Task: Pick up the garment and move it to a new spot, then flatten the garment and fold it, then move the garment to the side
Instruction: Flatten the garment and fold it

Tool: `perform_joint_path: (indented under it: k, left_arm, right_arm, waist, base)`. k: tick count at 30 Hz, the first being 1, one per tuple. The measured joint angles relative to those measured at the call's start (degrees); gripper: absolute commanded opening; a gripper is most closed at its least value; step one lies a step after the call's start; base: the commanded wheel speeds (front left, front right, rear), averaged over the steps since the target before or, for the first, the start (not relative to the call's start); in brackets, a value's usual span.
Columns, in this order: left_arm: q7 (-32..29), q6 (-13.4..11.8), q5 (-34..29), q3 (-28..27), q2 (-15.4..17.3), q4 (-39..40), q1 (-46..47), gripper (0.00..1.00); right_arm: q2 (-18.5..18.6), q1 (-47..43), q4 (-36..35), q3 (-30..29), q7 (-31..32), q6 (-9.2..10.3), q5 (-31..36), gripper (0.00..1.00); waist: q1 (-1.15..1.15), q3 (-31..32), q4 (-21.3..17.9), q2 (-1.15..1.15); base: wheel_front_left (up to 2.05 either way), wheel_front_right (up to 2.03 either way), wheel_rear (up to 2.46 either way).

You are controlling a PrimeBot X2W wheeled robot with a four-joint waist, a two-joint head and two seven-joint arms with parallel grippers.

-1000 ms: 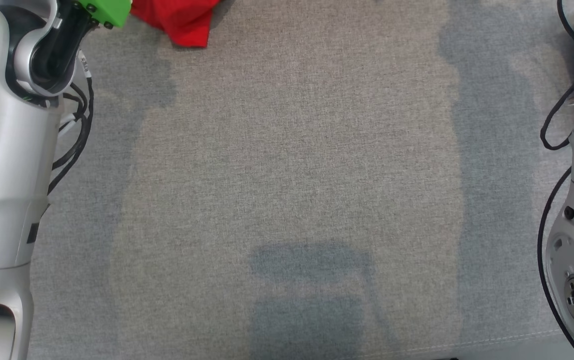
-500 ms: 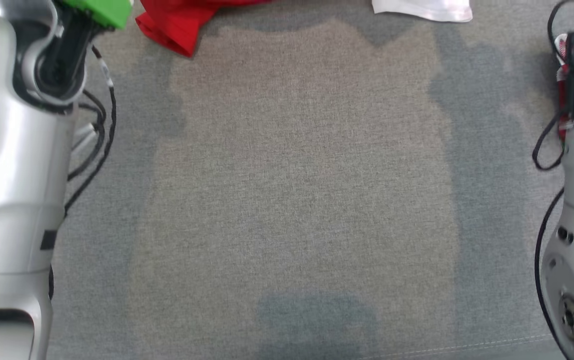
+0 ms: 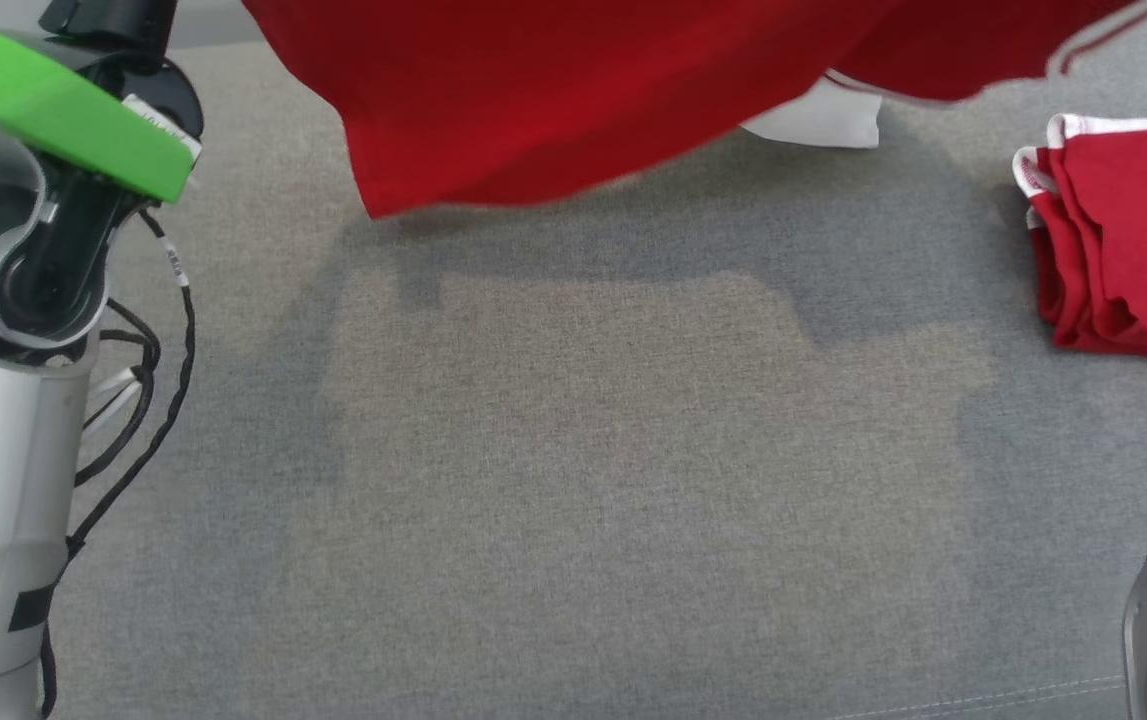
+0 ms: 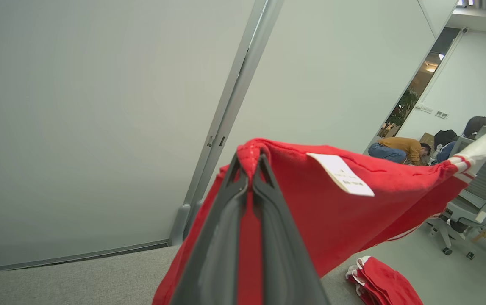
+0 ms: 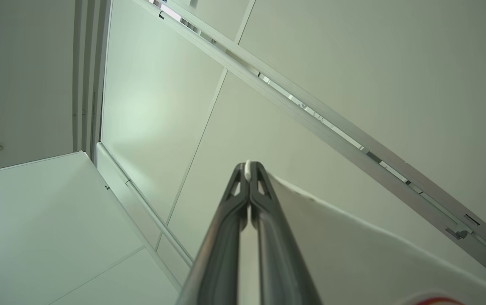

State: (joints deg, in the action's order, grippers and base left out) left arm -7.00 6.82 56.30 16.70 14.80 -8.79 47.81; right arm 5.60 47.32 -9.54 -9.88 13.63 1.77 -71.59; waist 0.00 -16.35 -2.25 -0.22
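Garment (image 3: 553, 90), red with white trim, hangs in the air at 12 o'clock of the head view. It is stretched between both arms, and its lower hem appears clear of the grey surface (image 3: 573, 480). Left pincer (image 4: 249, 159) is clamped on a bunched red edge near the sewn-in label (image 4: 340, 174). Right pincer (image 5: 248, 167) is pressed together on a white edge, with only a sliver of cloth past the tips.

Risks, as judged:
1. The right bite looks thin. Spreading tension could pull the white edge free and drop that side in a heap.
2. Folded red stack (image 3: 1123, 240) lies at 3 o'clock. A hem lowered too far that way could land on it.
3. A slack hem touching down first may tuck under and crease.
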Motion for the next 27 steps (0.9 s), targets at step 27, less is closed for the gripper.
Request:
perform_joint_path:
  k: [27]
  left_arm:
    - [-22.7, -11.5, 6.8, 2.9, 7.9, 23.6, -2.7, 0.00]
  right_arm:
    - [4.4, -8.2, -5.4, 3.5, 20.7, 5.88, 2.6, 0.00]
  waist:
    - [0.00, 4.9, -1.7, 0.00]
  base:
    - [0.00, 0.00, 0.00]
